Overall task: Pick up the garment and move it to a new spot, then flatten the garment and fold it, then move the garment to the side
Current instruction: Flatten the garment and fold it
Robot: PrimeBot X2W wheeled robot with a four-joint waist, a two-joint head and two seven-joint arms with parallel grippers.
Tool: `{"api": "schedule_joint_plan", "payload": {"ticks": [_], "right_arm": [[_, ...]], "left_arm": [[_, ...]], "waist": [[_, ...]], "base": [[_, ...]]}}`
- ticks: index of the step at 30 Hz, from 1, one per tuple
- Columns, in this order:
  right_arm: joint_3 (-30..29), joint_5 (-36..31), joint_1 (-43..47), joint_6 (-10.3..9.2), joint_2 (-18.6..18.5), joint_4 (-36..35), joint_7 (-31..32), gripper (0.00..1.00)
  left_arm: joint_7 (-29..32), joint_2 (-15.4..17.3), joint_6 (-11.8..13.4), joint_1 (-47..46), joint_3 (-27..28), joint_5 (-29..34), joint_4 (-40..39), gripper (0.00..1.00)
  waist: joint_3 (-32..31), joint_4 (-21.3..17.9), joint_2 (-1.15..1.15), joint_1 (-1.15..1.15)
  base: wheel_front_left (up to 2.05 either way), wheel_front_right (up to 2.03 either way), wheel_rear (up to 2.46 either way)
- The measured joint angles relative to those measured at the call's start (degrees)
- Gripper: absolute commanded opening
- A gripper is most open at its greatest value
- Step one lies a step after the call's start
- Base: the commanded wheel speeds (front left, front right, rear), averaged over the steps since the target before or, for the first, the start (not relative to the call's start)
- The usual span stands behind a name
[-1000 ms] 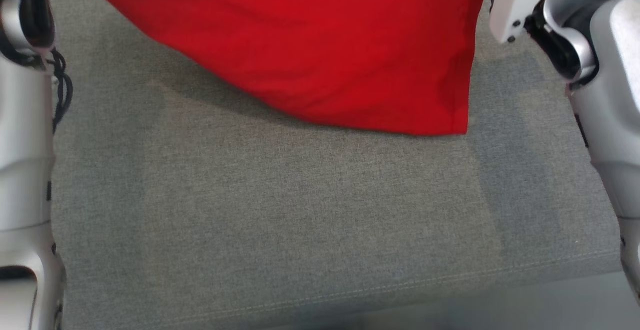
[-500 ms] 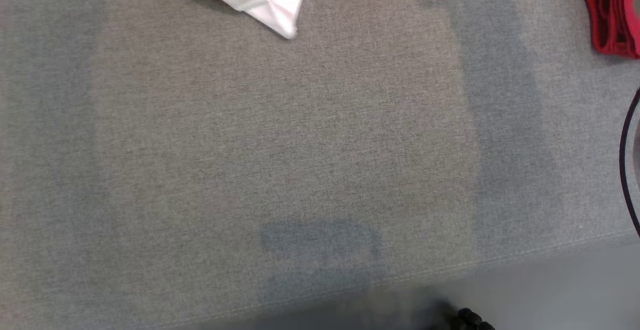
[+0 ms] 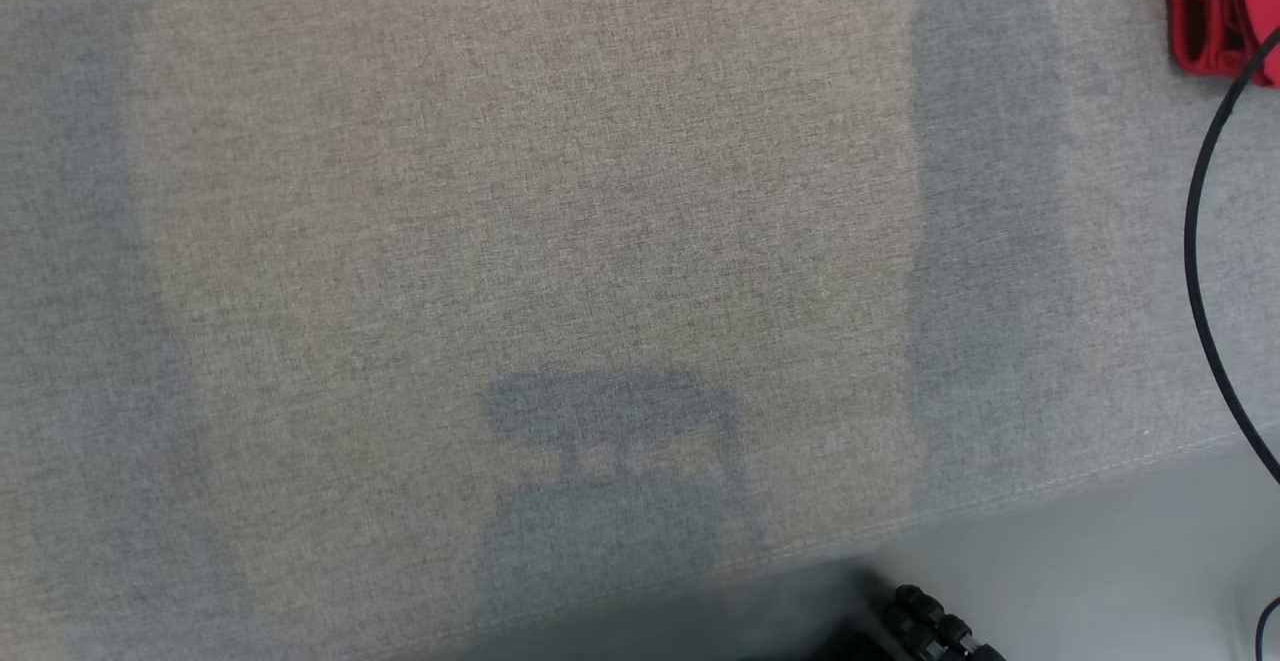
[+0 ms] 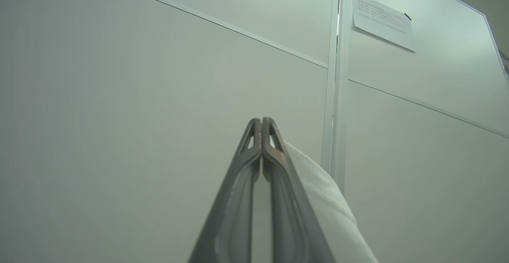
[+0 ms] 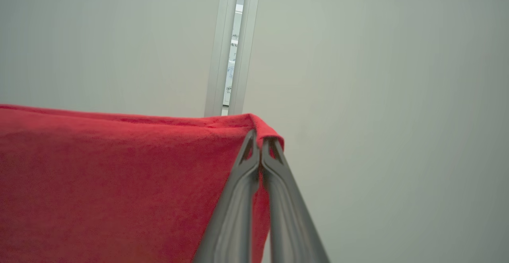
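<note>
In the right wrist view the red garment [image 5: 111, 175] hangs in a broad sheet to the left of my right gripper [image 5: 260, 133]. That gripper is shut on the garment's top edge, high up in front of a pale wall. My left gripper [image 4: 261, 119] is also shut, and a white part of the garment [image 4: 326, 199] drapes down from beside its tips to the lower right. The head view looks down on the grey fabric surface [image 3: 500, 241] below.
A folded red cloth [image 3: 1215, 11] lies at the surface's far right corner. A black cable [image 3: 1195, 241] curves down the right side. The surface's front seam runs along the bottom, with pale floor [image 3: 1100, 561] and a black ribbed part [image 3: 935, 626] beyond. A paper note [image 4: 381, 22] is taped to the wall panel.
The red garment and both forearms have left the head view's top; half a second ago its white tip and a little of the red showed. The head view itself has shifted a little.
</note>
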Motion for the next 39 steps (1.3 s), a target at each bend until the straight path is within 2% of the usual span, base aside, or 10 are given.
{"api": "schedule_joint_plan", "payload": {"ticks": [5, 9, 15, 16, 17, 22, 29, 32, 35, 39], "right_arm": [[-0.98, -0.23, -0.2, 0.0, 0.03, 1.41, -0.47, 0.0], [4.3, 0.69, 3.05, 0.0, -0.77, 3.65, -0.25, 0.0], [16.16, 8.09, 11.37, 0.0, -3.56, 4.42, 4.14, 0.0], [16.16, 8.09, 11.37, 0.0, -3.56, 4.42, 4.14, 0.0], [20.37, 11.82, 14.83, 0.01, -5.33, 2.53, 6.91, 0.0], [28.06, 23.25, 24.49, 0.0, -11.84, -7.62, 15.92, 0.0], [30.25, 31.39, 37.35, 0.0, -19.65, -20.48, 26.46, 0.0], [29.88, 32.86, 43.57, 0.01, -22.14, -25.49, 30.73, 0.0], [29.6, 33.59, 49.84, 0.01, -23.79, -29.24, 34.7, 0.0], [28.96, 33.01, 59.3, 0.02, -24.25, -31.89, 41.34, 0.0]], "left_arm": [[0.36, -2.09, -0.92, -0.53, -1.66, -1.98, -0.38, 0.0], [3.75, -2.74, -1.37, 5.03, -3.33, -5.45, -1.18, 0.0], [9.49, 0.7, -1.45, 18.41, -3.88, -10.69, -9.71, 0.0], [9.49, 0.7, -1.45, 18.41, -3.88, -10.69, -9.71, 0.0], [10.9, 1.63, -1.02, 23.92, -2.67, -12.22, -13.67, 0.0], [14.7, 3.18, 2.87, 40.25, -0.78, -14.79, -24.7, 0.0], [15.5, 4.07, 6.97, 59.21, -0.03, -14.9, -34.7, 0.0], [15.22, 3.89, 8.04, 67.41, -1.54, -13.79, -36.37, 0.0], [14.34, 2.12, 8.78, 73.74, -3.35, -13.37, -36.42, 0.0], [12.26, 0.15, 10.14, 81.79, -5.57, -12.21, -33.1, 0.0]], "waist": [[1.68, 0.38, 0.0, 0.0], [3.65, 1.0, 0.0, 0.0], [3.69, 2.7, 0.0, 0.01], [3.69, 2.7, 0.0, 0.01], [2.85, 3.14, 0.0, 0.0], [-0.35, 4.24, 0.0, 0.0], [-5.42, 5.6, 0.0, -0.01], [-8.18, 6.28, 0.0, -0.01], [-10.87, 6.95, 0.0, -0.01], [-15.25, 7.82, 0.0, -0.01]], "base": [[0.0, 0.0, 0.0], [0.0, 0.0, 0.0], [0.0, 0.0, 0.0], [0.0, 0.0, 0.0], [0.0, 0.0, 0.0], [0.0, 0.0, 0.0], [0.0, 0.0, 0.0], [0.0, 0.0, 0.0], [0.0, 0.0, 0.0], [0.0, 0.0, 0.0]]}}
